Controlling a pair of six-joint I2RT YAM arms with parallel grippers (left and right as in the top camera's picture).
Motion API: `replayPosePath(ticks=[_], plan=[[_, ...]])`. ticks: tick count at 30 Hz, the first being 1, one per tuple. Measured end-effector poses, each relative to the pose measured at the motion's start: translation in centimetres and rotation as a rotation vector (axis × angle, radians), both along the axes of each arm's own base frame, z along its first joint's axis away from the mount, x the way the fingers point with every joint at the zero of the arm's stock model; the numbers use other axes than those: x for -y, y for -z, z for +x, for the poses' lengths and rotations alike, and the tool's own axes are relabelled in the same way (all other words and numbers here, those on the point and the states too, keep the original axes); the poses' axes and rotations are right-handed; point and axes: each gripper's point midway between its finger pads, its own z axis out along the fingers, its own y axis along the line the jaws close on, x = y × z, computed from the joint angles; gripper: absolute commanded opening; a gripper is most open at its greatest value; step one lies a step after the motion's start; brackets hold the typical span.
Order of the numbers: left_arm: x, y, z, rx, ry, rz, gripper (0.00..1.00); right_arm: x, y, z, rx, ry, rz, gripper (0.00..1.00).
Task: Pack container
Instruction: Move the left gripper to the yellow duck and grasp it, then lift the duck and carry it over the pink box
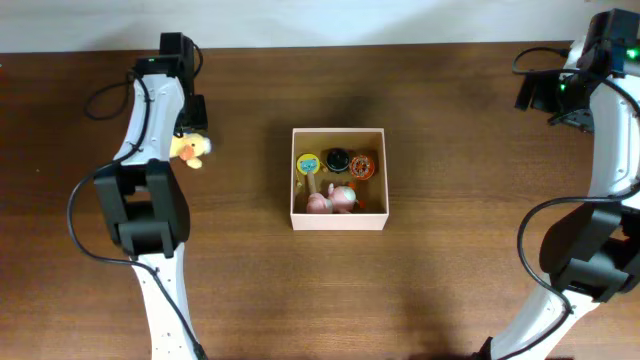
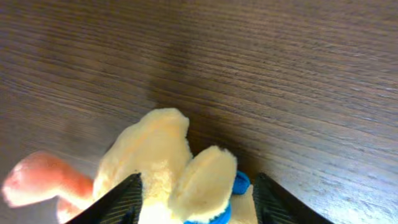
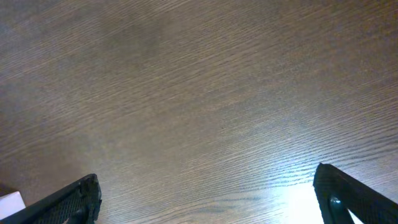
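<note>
The container is a square cardboard box with white walls and a tan inside, standing at the table's middle. It holds several small toys: a yellow disc, a black round piece, an orange piece and a pink plush. A yellow plush duck with an orange beak and blue collar lies left of the box. My left gripper is closing on the duck, one finger at each side. My right gripper is open and empty over bare wood at the far right.
The dark wooden table runs to a pale wall at the back edge. Black cables loop beside both arms, near the left arm and the right arm.
</note>
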Motion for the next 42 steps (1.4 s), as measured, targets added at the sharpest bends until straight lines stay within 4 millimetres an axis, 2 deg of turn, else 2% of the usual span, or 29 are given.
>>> replayPosePath(ticks=[2,6,9,16,20,24,27,33,39,42], plan=[[0.0,0.7,-0.1,-0.012,-0.002,0.002,0.41,0.0,0.0,0.0,0.0,0.0,0.0,0.99],[-0.2,1.0,-0.1,-0.017,0.0,0.012,0.21,0.0,0.0,0.0,0.0,0.0,0.0,0.99],[-0.2,1.0,0.1,-0.011,-0.001,0.013,0.02,0.0,0.0,0.0,0.0,0.001,0.0,0.99],[-0.2,1.0,-0.1,-0.018,0.0,0.014,0.02,0.0,0.0,0.0,0.0,0.0,0.0,0.99],[-0.1,0.9,-0.9,-0.059,0.002,0.011,0.02,0.0,0.0,0.0,0.0,0.0,0.0,0.99],[0.5,0.0,-1.2,-0.084,0.012,0.004,0.02,0.0,0.0,0.0,0.0,0.001,0.0,0.99],[1.2,-2.2,-0.1,-0.038,0.025,0.0,0.02,0.0,0.0,0.0,0.0,-0.001,0.0,0.99],[3.2,-9.9,2.5,0.145,0.061,-0.002,0.02,0.0,0.0,0.0,0.0,0.0,0.0,0.99],[5.9,-15.4,2.0,0.241,0.104,-0.02,0.02,0.0,0.0,0.0,0.0,0.0,0.0,0.99],[8.4,-17.5,1.1,0.271,0.144,-0.055,0.02,0.0,0.0,0.0,0.0,0.0,0.0,0.99]])
